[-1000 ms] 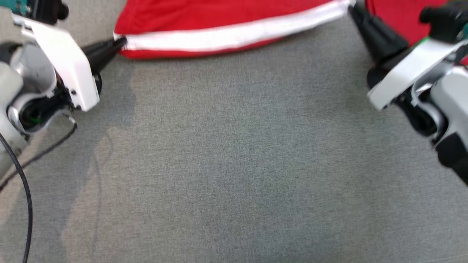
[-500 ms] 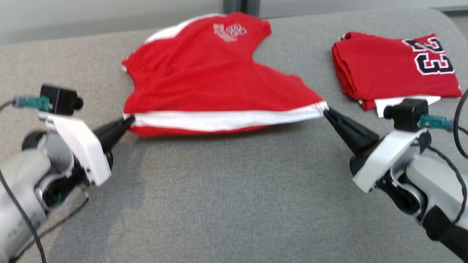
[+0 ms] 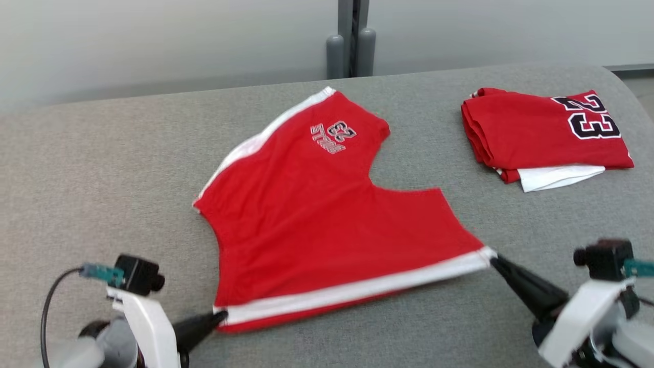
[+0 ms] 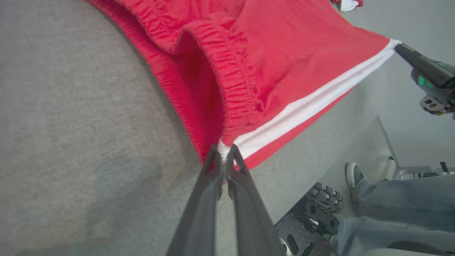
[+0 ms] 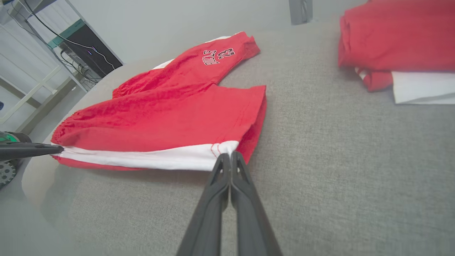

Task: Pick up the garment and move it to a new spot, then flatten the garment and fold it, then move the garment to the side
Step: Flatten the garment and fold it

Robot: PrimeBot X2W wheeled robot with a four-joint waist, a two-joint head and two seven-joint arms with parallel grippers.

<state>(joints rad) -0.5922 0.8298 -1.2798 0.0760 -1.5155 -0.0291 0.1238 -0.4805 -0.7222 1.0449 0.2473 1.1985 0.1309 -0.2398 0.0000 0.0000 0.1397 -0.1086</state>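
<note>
Red shorts (image 3: 317, 225) lay spread mid-bench (image 3: 102, 179) in the head view. One leg, with the "23" print, pointed to 12 o'clock. The white side stripe ran along the near edge.

Left gripper (image 3: 220, 318) sat at 7 o'clock, fingers clenched on the waistband end of the stripe. In the left wrist view the tips pinched just the white corner. Right gripper (image 3: 494, 260) sat at 4 o'clock, fingers clenched on the hem end of the same stripe. The stripe looked taut between them. A folded jersey (image 3: 541, 133) lay at 2 o'clock, well apart from the shorts.

Probable step: flattening before the fold.

Risks:
- Both grips held only the very corners, so a harder pull apart could slip one out and drop that side in a heap.
- The elastic waistband gaped open and was bunched by the left fingers, so the layers might not lie flat and a fold could trap wrinkles.
- A lopsided pull could skew the far leg.
- A swing toward 2 o'clock could drag the shorts into the jersey and undo it.
</note>
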